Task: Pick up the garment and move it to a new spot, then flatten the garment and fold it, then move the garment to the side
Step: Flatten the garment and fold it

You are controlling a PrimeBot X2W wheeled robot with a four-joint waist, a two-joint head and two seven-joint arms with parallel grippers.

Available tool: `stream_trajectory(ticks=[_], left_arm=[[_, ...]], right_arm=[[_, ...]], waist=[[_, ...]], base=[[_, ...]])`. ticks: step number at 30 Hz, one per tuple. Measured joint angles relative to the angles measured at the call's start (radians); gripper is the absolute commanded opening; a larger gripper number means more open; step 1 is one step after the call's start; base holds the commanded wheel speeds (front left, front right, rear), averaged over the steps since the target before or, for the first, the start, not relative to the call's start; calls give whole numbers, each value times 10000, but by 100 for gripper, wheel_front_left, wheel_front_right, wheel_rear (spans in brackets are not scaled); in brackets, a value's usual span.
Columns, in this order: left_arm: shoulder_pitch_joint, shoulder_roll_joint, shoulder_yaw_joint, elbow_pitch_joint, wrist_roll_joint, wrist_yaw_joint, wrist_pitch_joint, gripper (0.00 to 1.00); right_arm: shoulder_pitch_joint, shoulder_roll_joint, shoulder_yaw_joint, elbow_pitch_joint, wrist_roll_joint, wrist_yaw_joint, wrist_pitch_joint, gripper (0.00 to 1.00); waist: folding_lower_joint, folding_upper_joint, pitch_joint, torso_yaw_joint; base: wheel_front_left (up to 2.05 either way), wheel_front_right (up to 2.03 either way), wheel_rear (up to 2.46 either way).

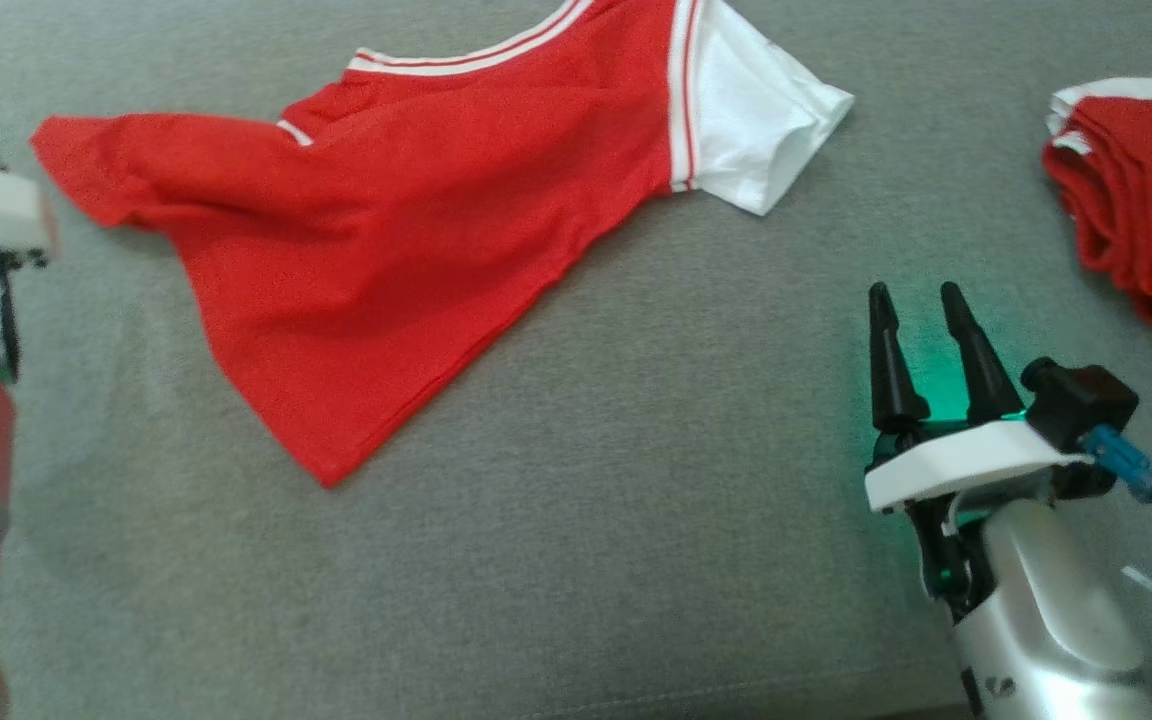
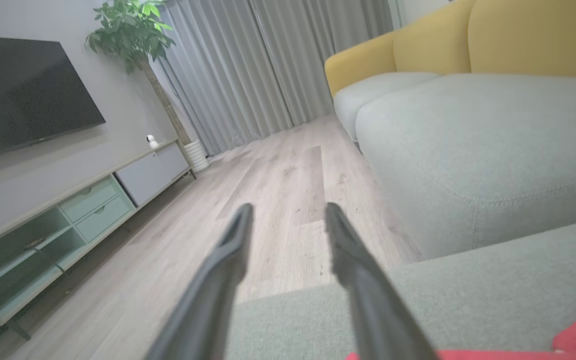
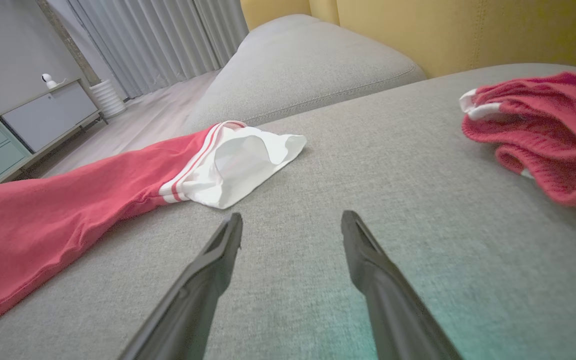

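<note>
A grey sofa seat [image 1: 576, 580] is your work surface, with a wood floor [image 2: 278, 170] beyond its edge. The shirt [image 1: 386, 230] lies on that seat, red with white trim, opened out but skewed. Its body is fairly smooth, one hem corner points toward you, and its left end is rumpled and drawn to a point. Its white sleeve [image 1: 756, 120] lies open at the shirt's right side.

By my reading you have the shirt set down and are partway through flattening. I see no fold in it yet, so the rest of the smoothing, the fold and the move aside are all left to do.

Your left gripper [image 2: 285, 215] sits just off the shirt's left end, jaws spread with nothing between them. It points away from the shirt and out over the floor, and the shirt's red edge shows just under its fingers. Your right gripper [image 1: 916, 300] is over bare seat, below and right of the shirt's white sleeve and well apart from it, jaws spread wide and empty.

Counting: one shirt to work on, one white sleeve showing, two grippers. Far right of the shirt is one pile [image 1: 1136, 190] of red cloth with white trim, bunched or folded, probably a separate garment. Past the shirt's left end, across the floor, stand one TV [image 2: 23, 95], one plant [image 2: 128, 35] and one low cabinet [image 2: 83, 205]
</note>
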Motion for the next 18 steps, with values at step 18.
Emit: stream_trajectory(ticks=[18], left_arm=[[3740, -3323, -606, -2840, -437, -1068, -27, 100]], right_arm=[[-3535, -190, -3429, 3078, -3674, 0, 0, 100]], waist=[[0, 0, -21, 2399]], base=[[0, 0, 0]])
